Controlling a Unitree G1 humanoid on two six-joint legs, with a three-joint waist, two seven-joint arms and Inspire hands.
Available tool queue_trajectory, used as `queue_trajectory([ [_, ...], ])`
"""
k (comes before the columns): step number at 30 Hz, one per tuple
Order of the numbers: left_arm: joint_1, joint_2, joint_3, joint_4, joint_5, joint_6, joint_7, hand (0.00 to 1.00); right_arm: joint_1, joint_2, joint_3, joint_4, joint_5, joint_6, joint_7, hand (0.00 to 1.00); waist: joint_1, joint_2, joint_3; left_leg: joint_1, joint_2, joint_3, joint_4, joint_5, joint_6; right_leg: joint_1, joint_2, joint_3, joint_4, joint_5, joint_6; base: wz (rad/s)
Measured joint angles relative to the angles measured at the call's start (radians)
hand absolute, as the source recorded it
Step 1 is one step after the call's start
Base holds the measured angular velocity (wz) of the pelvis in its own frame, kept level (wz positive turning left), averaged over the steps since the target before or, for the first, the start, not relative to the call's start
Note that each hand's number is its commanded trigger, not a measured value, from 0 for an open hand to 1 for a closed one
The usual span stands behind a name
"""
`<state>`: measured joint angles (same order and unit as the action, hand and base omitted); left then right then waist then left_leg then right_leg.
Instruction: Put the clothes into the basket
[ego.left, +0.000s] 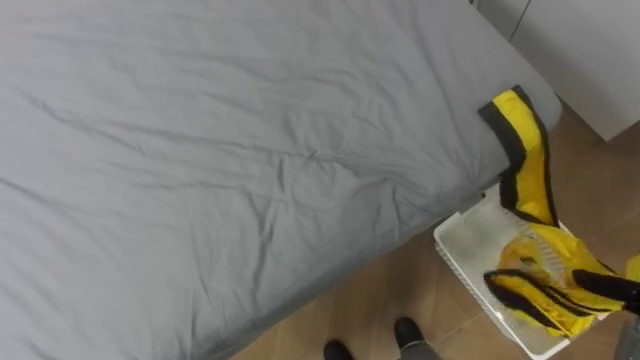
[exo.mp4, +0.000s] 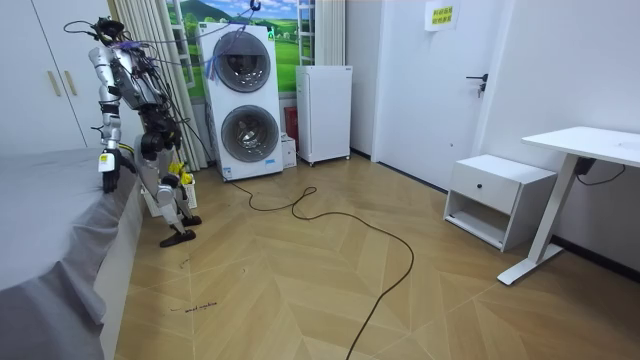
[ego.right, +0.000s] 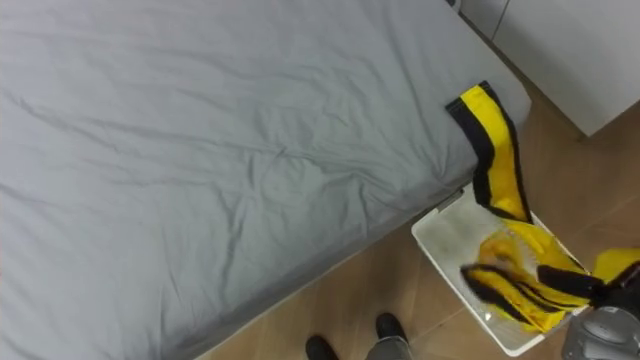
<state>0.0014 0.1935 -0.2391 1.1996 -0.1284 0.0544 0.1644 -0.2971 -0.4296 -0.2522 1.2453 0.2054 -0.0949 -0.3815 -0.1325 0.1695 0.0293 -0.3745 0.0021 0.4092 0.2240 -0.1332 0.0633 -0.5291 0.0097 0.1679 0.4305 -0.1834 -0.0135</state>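
Right hand (ego.left: 608, 289) first: we see its dark fingers reaching in from the lower right, over the far side of the white plastic basket (ego.left: 455, 240). They lie among the bunched folds of the yellow garment with black edging (ego.left: 530, 165). Cloth is touching the fingers above and below, yet we cannot tell whether they are closed on it or merely resting against it.

That garment is stretched between two places. Its upper end is draped over the corner of the bed with the grey sheet (ego.left: 250, 150), the corner nearest the white cupboard (ego.left: 590, 50). From there a long yellow strip hangs down the side of the bed, and the lower end is heaped inside the basket, right at the hand. So the garment is partly in the basket and partly on the bed.

We find the basket on the wooden floor (ego.left: 400, 290), just beside the bed's edge and below that corner. The robot stands at this same edge of the bed.
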Motion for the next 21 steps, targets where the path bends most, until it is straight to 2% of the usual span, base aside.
queue_trajectory([
  [7,-0.001,0.002,-0.002,0.000,0.000,-0.011,0.000,0.00,-0.001,0.000,0.007,0.000,0.004,0.000,-0.010,0.00,0.000,-0.005,0.0035,0.000,-0.001,-0.003,0.006,0.000,0.000,0.006,-0.005,-0.008,0.000,-0.003,0.001,0.04],
  [17,0.009,0.010,-0.016,-0.004,0.000,-0.013,-0.001,0.00,0.019,0.000,0.035,0.000,0.012,0.000,-0.014,0.00,-0.001,-0.007,0.0036,0.003,0.001,-0.002,0.014,0.000,0.000,0.017,-0.008,-0.017,-0.001,-0.003,0.001,0.03],
  [20,0.014,0.014,-0.009,-0.003,0.000,-0.024,0.000,0.00,0.046,0.003,0.038,0.000,0.014,0.000,-0.006,0.00,0.001,-0.021,0.0038,0.017,0.001,-0.004,0.014,0.000,0.000,0.036,-0.009,-0.029,-0.004,-0.005,-0.002,0.09],
  [21,0.017,0.019,-0.006,-0.004,-0.001,-0.027,0.000,0.00,0.060,0.004,0.043,-0.001,0.025,0.000,-0.006,0.00,0.001,-0.028,0.0006,0.025,0.001,-0.005,0.014,0.000,0.000,0.049,-0.008,-0.036,-0.010,-0.007,-0.004,0.13],
])
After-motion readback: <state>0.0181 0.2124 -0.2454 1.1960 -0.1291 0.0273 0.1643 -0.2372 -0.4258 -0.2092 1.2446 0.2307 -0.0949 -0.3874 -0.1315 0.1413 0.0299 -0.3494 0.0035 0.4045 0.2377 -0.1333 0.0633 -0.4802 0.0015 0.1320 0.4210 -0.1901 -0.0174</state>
